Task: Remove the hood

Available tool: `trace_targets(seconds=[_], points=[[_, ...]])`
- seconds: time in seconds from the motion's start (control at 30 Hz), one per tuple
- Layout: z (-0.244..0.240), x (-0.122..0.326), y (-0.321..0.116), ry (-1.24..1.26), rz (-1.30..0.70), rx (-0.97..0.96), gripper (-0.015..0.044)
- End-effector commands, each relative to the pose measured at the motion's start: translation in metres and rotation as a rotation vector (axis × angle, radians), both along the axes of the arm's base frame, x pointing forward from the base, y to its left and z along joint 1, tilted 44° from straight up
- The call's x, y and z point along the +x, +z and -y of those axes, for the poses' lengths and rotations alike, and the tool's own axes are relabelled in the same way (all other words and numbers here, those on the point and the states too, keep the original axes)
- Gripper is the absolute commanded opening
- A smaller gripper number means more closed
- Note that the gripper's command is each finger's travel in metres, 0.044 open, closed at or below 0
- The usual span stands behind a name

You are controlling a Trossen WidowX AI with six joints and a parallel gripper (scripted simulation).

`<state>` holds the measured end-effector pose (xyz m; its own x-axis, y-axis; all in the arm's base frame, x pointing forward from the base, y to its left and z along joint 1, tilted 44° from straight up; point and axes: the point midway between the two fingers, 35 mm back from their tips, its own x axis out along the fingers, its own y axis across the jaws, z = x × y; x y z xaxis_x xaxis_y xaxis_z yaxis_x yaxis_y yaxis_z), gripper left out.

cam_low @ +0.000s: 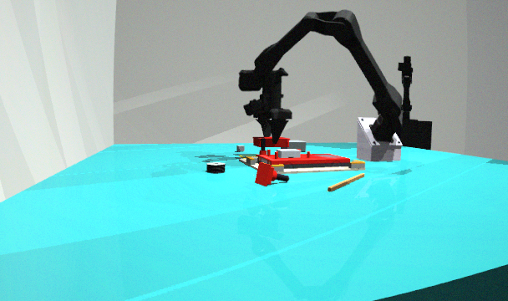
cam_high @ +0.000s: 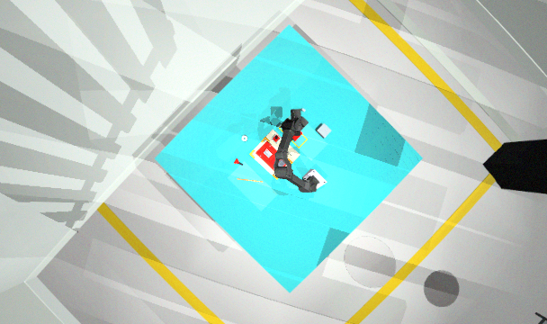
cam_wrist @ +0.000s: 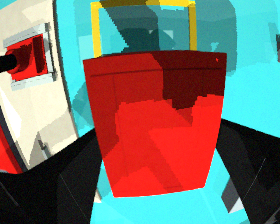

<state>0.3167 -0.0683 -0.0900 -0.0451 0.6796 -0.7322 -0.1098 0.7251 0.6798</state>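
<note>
The hood (cam_wrist: 161,120) (cam_low: 260,140) (cam_high: 297,138) is a red rectangular panel, held roughly level low above the table. My gripper (cam_wrist: 157,128) (cam_low: 271,137) points down and is shut on the hood, one black finger at each side. The marked area is a yellow outline (cam_wrist: 192,30) (cam_high: 303,143) on the table; the hood hides its near part in the wrist view, and the arm covers part of it in the top view. The toy car (cam_high: 264,155) (cam_low: 325,160) is red on a cream base, beside the outline. The hood's exact height is hard to tell.
A grey block (cam_high: 323,130) (cam_low: 297,145) stands near the outline. A black disc (cam_low: 215,168) with a white top, a red piece (cam_low: 265,175) with a black stem and a thin yellow stick (cam_low: 346,182) lie around the car. A black peg (cam_wrist: 2,63) stands up from the car's end.
</note>
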Motion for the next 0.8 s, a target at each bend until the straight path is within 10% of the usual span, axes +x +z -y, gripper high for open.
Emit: trace_targets(seconds=[0.0, 0.77], points=[[-0.0039, -0.0026, -0.0030, -0.004, -0.008, 0.006, 0.0000], [-0.0114, -0.0039, -0.0103, -0.004, -0.008, 0.007, 0.0000]])
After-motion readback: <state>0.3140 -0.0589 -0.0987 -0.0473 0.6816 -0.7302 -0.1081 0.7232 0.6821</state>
